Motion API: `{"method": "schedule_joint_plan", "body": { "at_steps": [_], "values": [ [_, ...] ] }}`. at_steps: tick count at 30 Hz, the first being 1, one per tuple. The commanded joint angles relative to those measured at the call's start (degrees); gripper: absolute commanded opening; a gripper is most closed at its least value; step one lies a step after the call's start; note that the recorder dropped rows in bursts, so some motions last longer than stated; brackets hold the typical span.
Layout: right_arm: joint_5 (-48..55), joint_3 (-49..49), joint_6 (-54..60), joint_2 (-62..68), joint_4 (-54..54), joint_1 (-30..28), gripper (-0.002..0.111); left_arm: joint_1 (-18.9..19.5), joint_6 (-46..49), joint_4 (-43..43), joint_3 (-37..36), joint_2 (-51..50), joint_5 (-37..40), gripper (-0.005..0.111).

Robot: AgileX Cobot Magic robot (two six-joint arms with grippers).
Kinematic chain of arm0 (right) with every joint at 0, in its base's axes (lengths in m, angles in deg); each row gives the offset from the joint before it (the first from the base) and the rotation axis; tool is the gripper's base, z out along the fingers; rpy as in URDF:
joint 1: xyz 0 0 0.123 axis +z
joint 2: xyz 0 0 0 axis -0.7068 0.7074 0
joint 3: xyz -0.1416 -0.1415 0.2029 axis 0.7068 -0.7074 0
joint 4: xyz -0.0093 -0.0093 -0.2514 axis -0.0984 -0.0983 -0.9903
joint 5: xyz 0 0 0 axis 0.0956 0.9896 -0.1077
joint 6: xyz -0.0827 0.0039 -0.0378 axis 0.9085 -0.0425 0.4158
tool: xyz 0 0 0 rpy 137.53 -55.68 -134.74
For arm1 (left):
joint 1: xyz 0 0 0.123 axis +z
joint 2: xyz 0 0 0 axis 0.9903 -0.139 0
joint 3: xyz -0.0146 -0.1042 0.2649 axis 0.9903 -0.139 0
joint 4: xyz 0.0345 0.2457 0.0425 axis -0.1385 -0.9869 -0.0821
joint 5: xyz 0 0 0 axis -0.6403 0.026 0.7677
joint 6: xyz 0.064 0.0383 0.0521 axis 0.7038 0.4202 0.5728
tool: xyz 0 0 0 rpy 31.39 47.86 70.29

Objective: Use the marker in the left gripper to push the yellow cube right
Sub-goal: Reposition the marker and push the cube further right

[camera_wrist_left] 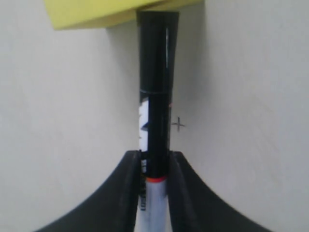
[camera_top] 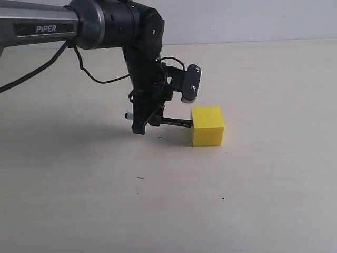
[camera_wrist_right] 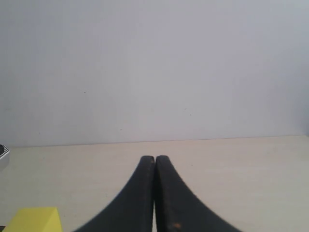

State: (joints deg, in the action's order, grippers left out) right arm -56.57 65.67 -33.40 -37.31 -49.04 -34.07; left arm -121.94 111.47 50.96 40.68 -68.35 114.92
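The yellow cube (camera_top: 207, 125) rests on the pale table, right of the left arm. My left gripper (camera_top: 143, 126) is shut on the marker (camera_top: 174, 122), which lies level and points right, its black cap end touching the cube's left face. In the left wrist view the marker (camera_wrist_left: 157, 92) runs out from between the black fingers (camera_wrist_left: 126, 193), with its cap tip against the yellow cube (camera_wrist_left: 96, 12). Its white end sticks out left of the jaws. My right gripper (camera_wrist_right: 154, 159) is shut with nothing in it, and the yellow cube (camera_wrist_right: 34, 220) shows at the corner of that view.
The beige table (camera_top: 253, 200) stretches out right of and in front of the cube. A pale wall (camera_top: 237, 18) stands behind the table's far edge. A small pencil cross (camera_wrist_left: 179, 124) marks the surface beside the marker.
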Motion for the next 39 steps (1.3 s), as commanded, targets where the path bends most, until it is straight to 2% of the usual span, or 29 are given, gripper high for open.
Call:
{"method": "schedule_joint_plan", "body": {
  "at_steps": [1, 7, 29, 34, 39],
  "values": [
    [-0.3, -0.3, 0.0, -0.3, -0.1, -0.3, 0.000, 1.8, -0.4, 0.4, 1.0, 0.0, 4.8, 0.000],
    [-0.3, -0.3, 0.2, -0.3, -0.1, -0.3, 0.000, 4.0, -4.5, -0.6, 1.0, -0.4, 10.7, 0.000],
    [-0.3, -0.3, 0.2, -0.3, -0.1, -0.3, 0.000, 4.0, -4.5, 0.9, 1.0, -0.4, 7.9, 0.000],
    [-0.3, -0.3, 0.2, -0.3, -0.1, -0.3, 0.000, 2.2, -1.7, 1.5, 1.0, -0.4, 7.1, 0.000],
    [-0.3, -0.3, 0.2, -0.3, -0.1, -0.3, 0.000, -0.1, -1.7, 1.7, 1.0, -0.5, 1.5, 0.000]
  ]
}}
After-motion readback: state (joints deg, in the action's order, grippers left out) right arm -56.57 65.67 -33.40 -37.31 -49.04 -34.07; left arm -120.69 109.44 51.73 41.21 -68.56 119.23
